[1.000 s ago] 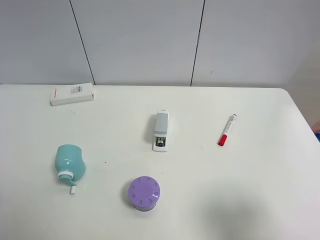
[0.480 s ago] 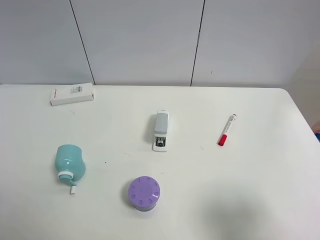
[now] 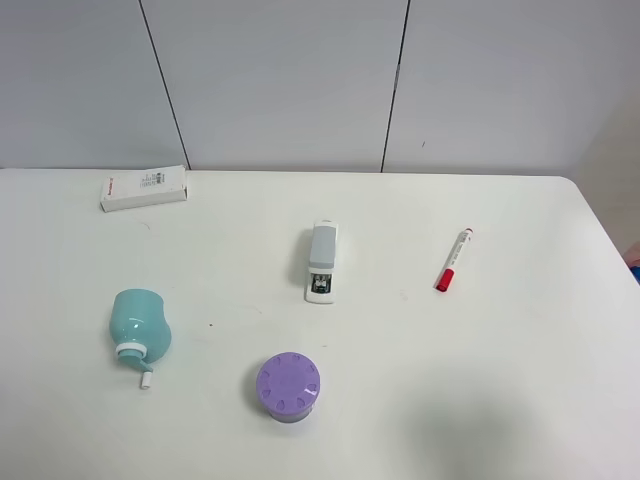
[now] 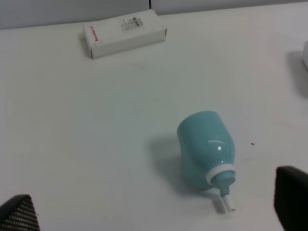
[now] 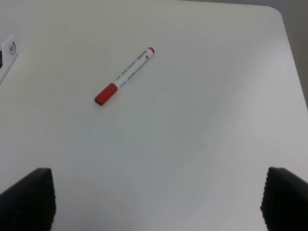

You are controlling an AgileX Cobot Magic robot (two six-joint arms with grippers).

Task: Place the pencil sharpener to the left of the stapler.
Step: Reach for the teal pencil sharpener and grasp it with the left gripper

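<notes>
Nothing is grasped yet. The left gripper (image 4: 155,212) is spread wide and empty, with the light teal, pear-shaped plastic pencil sharpener (image 4: 207,149) lying on its side on the white table (image 3: 520,400) ahead of it. The right gripper (image 5: 156,199) is also spread wide and holds nothing.

The sharpener (image 3: 138,328) lies near-left, well apart from the small grey-and-white oblong stapler (image 3: 322,262) at centre, with its white crank end towards the near edge.

Step in hand, as judged: reach and grasp with the left arm.
- The jaws should be closed across the wide teal body, not the collar or crank.
- The rounded shell is likely to slip, so a centred, low grip is advised.
- The purple round lidded container (image 3: 288,385) should be cleared in transit.
- It should be set down just left of the stapler.
</notes>
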